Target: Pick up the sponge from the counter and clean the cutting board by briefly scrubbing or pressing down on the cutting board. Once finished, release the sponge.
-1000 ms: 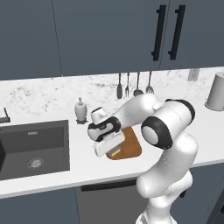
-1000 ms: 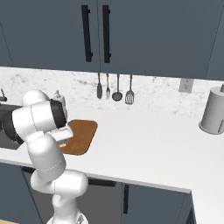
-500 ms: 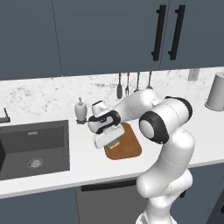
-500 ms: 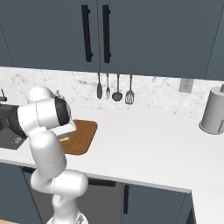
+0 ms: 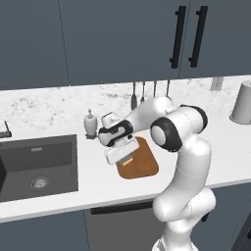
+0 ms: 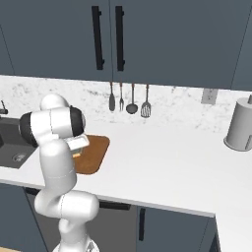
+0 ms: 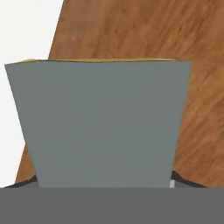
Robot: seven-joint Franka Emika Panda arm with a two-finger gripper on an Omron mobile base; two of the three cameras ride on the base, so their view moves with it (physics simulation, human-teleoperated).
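To the left of the gripper [image 5: 122, 159] the dark sink [image 5: 37, 166] sits sunk into the white counter [image 5: 93, 184], well apart from it, and a small soap bottle [image 5: 89, 123] stands on the worktop behind and a little to the left. The gripper itself hangs low over the left end of the brown cutting board [image 5: 138, 159], its fingers clamped on the sponge [image 7: 100, 124]; from the hand camera the sponge's grey face sits right in front of the lens with a thin yellow edge along its far side, and wood grain spreads out beyond it, with a strip of counter to the left. I cannot tell whether the sponge is touching the board. Behind and right of the gripper, utensils [image 6: 131, 98] hang on the backsplash, and far to the right stands a paper towel roll [image 6: 240, 124].
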